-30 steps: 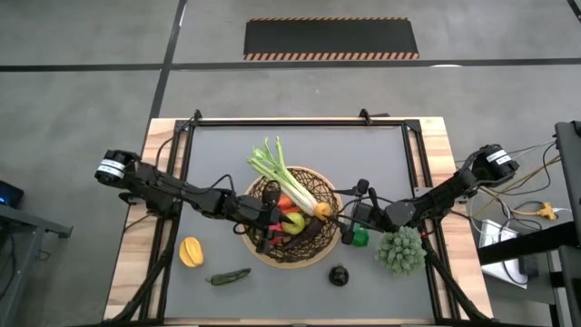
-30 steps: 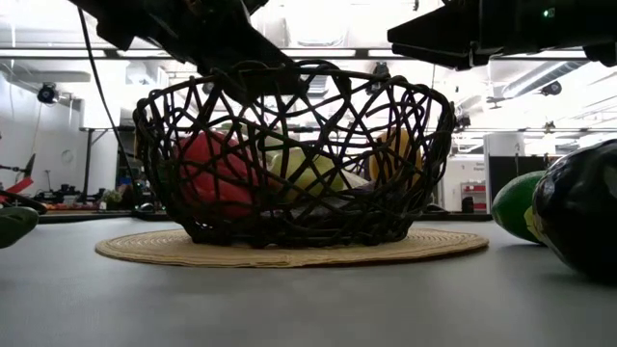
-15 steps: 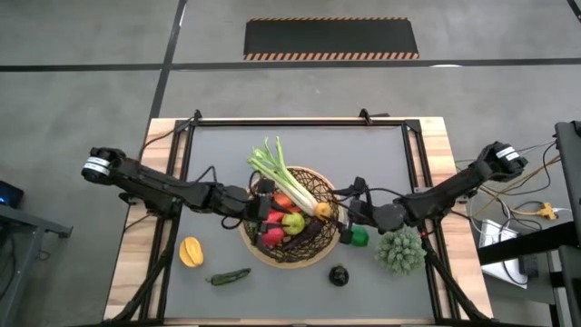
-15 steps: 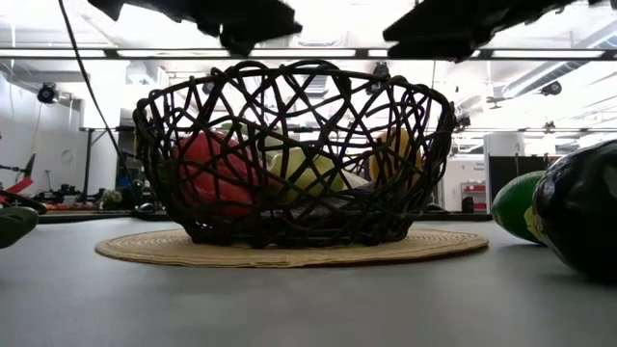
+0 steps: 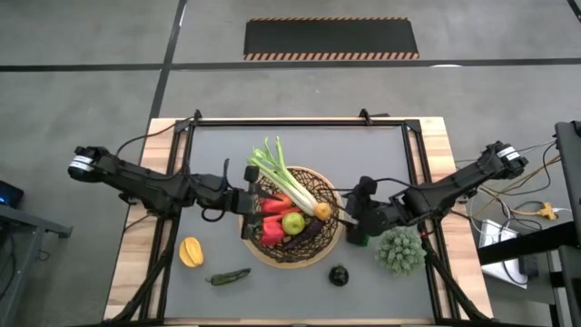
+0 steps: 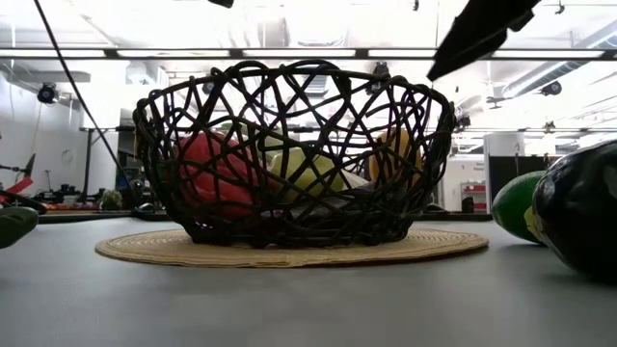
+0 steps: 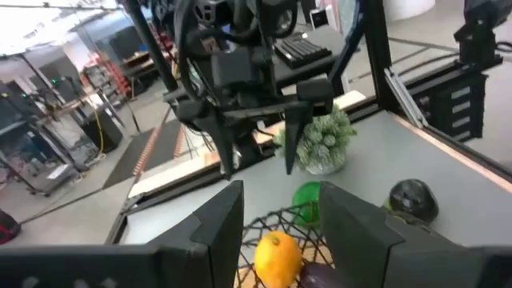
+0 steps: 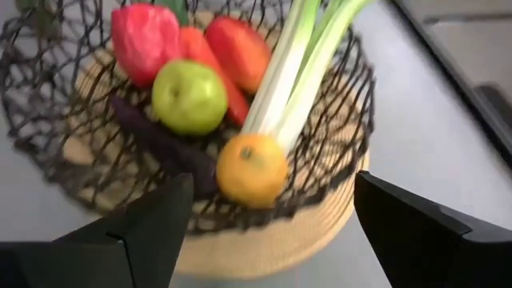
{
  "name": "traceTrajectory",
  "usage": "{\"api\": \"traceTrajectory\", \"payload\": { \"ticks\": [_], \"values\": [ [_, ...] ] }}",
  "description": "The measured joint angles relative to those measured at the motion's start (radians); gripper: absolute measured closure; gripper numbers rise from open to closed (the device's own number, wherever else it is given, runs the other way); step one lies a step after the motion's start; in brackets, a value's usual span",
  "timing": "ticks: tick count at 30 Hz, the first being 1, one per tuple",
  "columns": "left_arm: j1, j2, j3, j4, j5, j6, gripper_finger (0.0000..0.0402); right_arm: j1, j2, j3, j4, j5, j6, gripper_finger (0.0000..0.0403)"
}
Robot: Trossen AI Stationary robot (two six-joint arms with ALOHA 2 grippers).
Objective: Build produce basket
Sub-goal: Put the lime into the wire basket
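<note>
The dark wicker basket (image 5: 313, 243) (image 6: 294, 154) stands mid-table on its tan base, holding a leek (image 5: 283, 177), red peppers (image 5: 270, 232), a green round fruit (image 5: 292, 222), an orange and a dark eggplant (image 8: 160, 136). My left gripper (image 5: 247, 200) (image 7: 280, 192) is open, above the basket's left part. My right gripper (image 5: 354, 227) (image 7: 260, 168) (image 8: 274, 182) is open at the basket's right, fingers pointing down beside a green lime (image 7: 306, 196) that rests on the table. Neither touches anything.
On the table near the near edge lie a yellow star fruit (image 5: 191, 252), a green chili (image 5: 227, 277) and a dark round fruit (image 5: 339, 274). A bushy green plant (image 5: 399, 250) stands right of the lime. A black frame (image 5: 300, 123) runs round the grey mat.
My left gripper has drawn back out of the basket, up and toward the table's left, and now stands above the basket's left part. A red pepper it covered shows in the basket. My right gripper has tipped its fingers downward next to the lime. The basket has stayed still.
</note>
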Motion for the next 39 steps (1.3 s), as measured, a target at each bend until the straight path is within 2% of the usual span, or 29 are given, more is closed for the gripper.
{"api": "traceTrajectory", "payload": {
  "ticks": [8, 18, 29, 39],
  "values": [
    [0.001, -0.032, 0.0, 0.0, -0.046, 0.002, 0.0257, 0.0, 0.0, 0.04, -0.185, -0.186, 0.119, 0.0068],
    [0.001, -0.029, -0.002, 0.0, -0.073, 0.05, 0.0257, 0.0, 0.024, 0.021, -0.347, -0.301, 0.341, 0.0056],
    [0.001, -0.029, -0.002, -0.001, -0.097, 0.053, 0.0257, 0.052, 0.07, 0.018, -0.36, -0.329, 0.502, 0.0062],
    [0.001, -0.029, -0.003, -0.001, -0.097, 0.053, 0.0257, 0.061, 0.188, 0.018, -0.355, -0.326, 0.527, 0.0063]
  ]
}}
